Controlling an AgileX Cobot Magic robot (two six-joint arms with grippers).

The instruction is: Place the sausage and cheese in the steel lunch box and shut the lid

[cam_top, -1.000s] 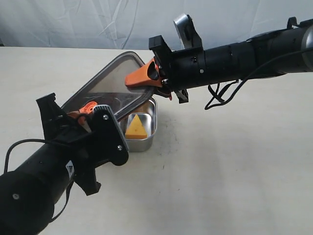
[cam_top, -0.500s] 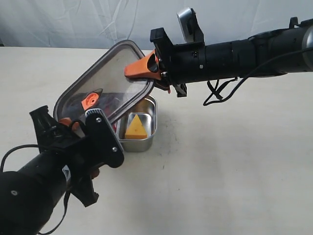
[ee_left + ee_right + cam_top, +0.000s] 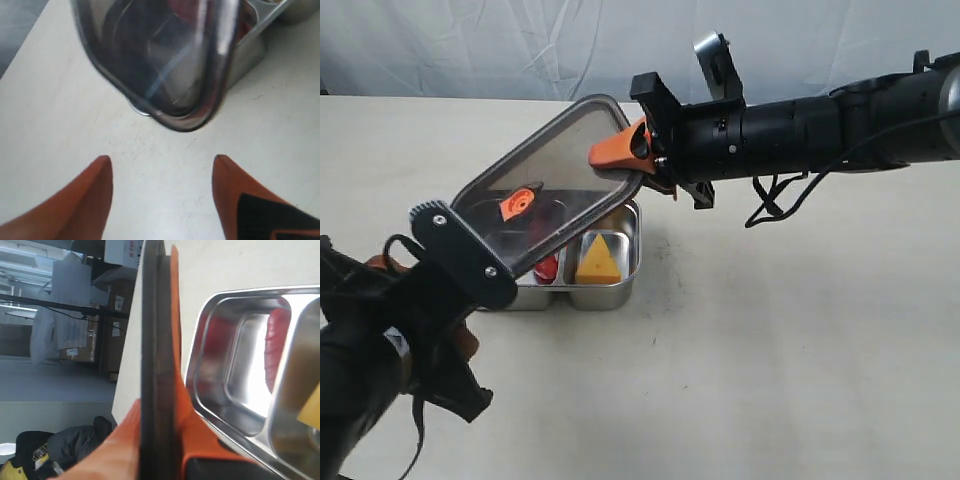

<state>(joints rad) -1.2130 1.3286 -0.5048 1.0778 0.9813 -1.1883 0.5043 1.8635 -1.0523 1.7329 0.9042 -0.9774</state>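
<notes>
One steel lunch box (image 3: 620,292), divided into two compartments. One lid (image 3: 560,165), dark and see-through, carrying one orange valve tab (image 3: 518,203). One red sausage (image 3: 548,267) in one compartment and one yellow wedge of cheese (image 3: 598,262) in the other: two food pieces in all. Two black arms, each ending in one gripper: one left gripper (image 3: 161,164) and one right gripper (image 3: 607,155), two orange fingers apiece, four fingers together. One pale table (image 3: 790,360) under everything.
</notes>
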